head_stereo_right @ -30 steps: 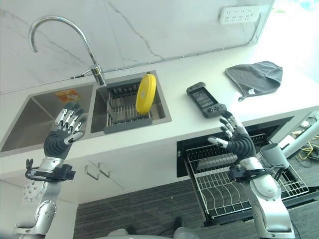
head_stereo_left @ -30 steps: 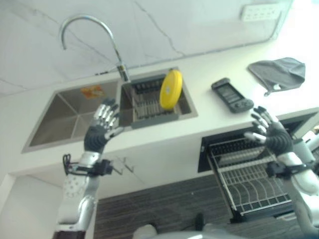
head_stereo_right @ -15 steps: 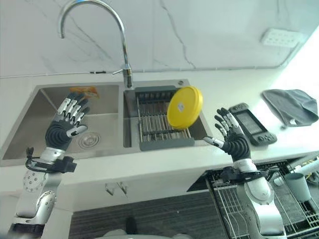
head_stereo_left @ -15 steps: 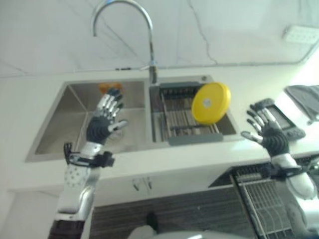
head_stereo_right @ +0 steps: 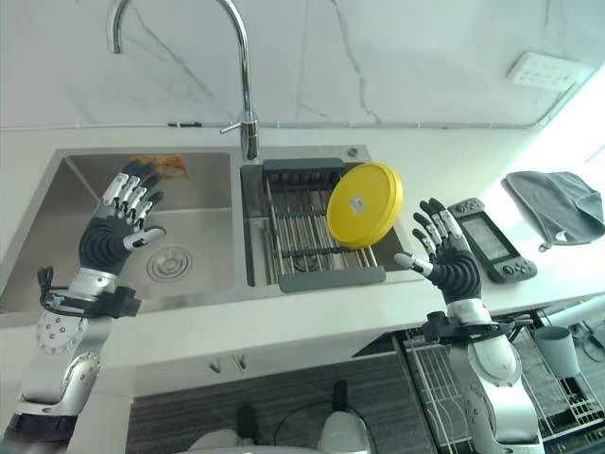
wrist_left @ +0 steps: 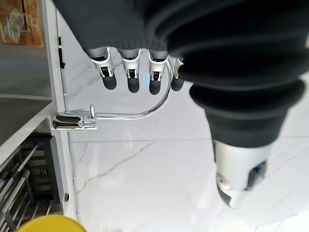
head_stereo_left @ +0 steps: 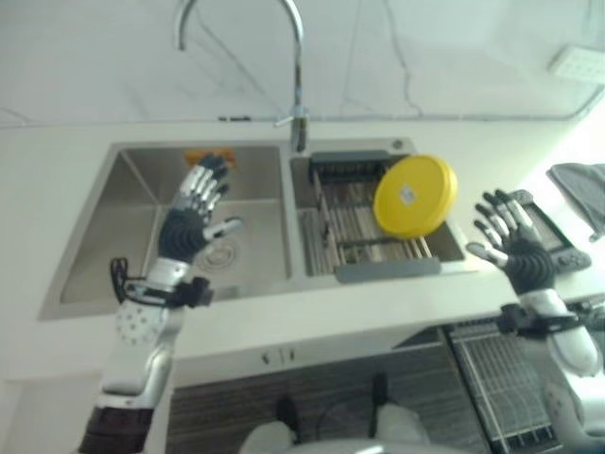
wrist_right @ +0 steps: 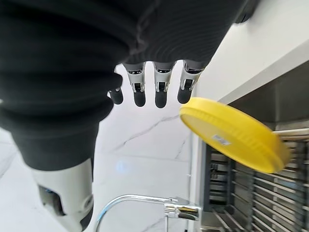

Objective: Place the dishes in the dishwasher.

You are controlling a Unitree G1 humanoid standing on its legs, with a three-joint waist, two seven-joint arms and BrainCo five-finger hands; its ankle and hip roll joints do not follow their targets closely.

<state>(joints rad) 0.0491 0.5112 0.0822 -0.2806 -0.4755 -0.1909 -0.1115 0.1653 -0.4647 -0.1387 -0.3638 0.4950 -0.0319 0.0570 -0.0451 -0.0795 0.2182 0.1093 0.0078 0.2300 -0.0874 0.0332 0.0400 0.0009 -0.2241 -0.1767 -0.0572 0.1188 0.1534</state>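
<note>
Judging that the plate is not loaded yet, I hold my right robot hand (head_stereo_right: 444,263) and left robot hand (head_stereo_right: 118,232) spread and empty while the yellow plate (head_stereo_right: 364,204) leans in the sink rack (head_stereo_right: 307,244) at centre frame

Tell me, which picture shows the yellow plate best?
The right eye view: the whole yellow plate stands tilted in the sink's rack, seen clearly. The left eye view shows it too. The right wrist view shows it edge-on; the left wrist view catches just its rim.
</note>
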